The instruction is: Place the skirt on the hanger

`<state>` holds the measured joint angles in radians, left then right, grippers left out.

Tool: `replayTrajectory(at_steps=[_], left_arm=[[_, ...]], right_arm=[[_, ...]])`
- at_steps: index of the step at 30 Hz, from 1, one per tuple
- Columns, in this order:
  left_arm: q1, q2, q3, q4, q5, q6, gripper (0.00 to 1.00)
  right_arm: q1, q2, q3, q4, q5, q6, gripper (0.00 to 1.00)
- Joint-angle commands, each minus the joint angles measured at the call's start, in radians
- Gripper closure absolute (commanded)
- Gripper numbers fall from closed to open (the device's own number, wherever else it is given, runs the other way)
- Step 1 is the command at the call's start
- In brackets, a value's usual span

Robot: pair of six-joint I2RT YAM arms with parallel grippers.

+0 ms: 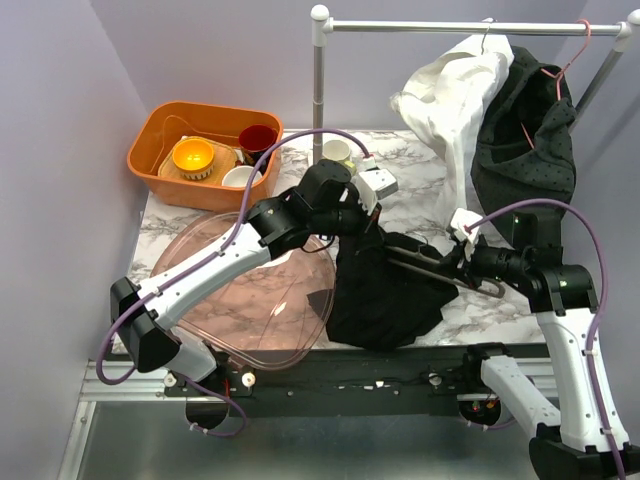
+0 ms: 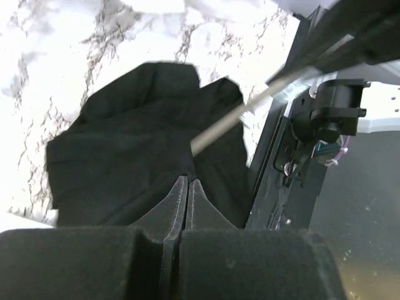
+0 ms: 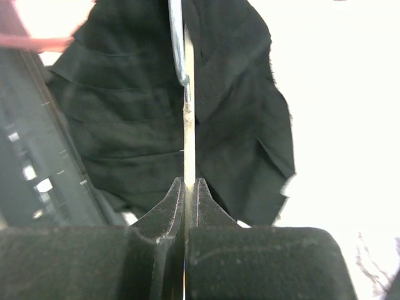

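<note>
Skirt [image 1: 385,295] lies bunched at the table's [image 1: 420,212] near edge, left gripper [image 2: 187,182] clenched on its cloth, right gripper [image 3: 187,184] clamped on the hanger [image 3: 189,144] wire lying across it. Suggest: lift the left pinch to open the cloth, then feed the wire in slow so it doesn't snag a fold. Count: one skirt, one hanger in hand, one clear tray [image 1: 250,300], one loose cup [image 1: 338,152], one bin [image 1: 150,150] with three dishes [image 1: 193,157], one rail [image 1: 460,27] with two garments [image 1: 450,90].
</note>
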<state>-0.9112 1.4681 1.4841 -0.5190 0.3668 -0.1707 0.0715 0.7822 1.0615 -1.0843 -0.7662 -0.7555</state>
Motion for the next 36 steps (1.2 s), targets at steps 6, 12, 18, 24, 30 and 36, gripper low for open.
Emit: replayTrajectory(at_steps=[6, 12, 18, 24, 30, 36], left_arm=[[-0.003, -0.054, 0.071, 0.005, 0.138, -0.003, 1.00], [-0.005, 0.035, 0.165, 0.045, 0.221, -0.047, 1.00], [-0.023, 0.048, 0.212, 0.056, 0.215, -0.044, 1.00], [-0.009, 0.003, 0.163, -0.010, 0.187, 0.000, 1.00], [-0.014, 0.014, 0.180, -0.048, 0.273, 0.022, 0.51], [-0.012, -0.057, 0.206, -0.185, 0.187, 0.195, 0.24]], right_arm=[[-0.003, 0.021, -0.024, 0.026, -0.131, -0.079, 0.99], [-0.003, 0.043, 0.012, 0.104, -0.283, -0.016, 0.99], [-0.004, 0.037, 0.006, 0.193, -0.283, 0.076, 0.99], [-0.007, -0.047, -0.034, 0.297, -0.301, 0.157, 0.99], [-0.007, -0.015, -0.029, 0.362, -0.317, 0.215, 0.99], [-0.009, 0.002, -0.047, 0.394, -0.335, 0.235, 0.99]])
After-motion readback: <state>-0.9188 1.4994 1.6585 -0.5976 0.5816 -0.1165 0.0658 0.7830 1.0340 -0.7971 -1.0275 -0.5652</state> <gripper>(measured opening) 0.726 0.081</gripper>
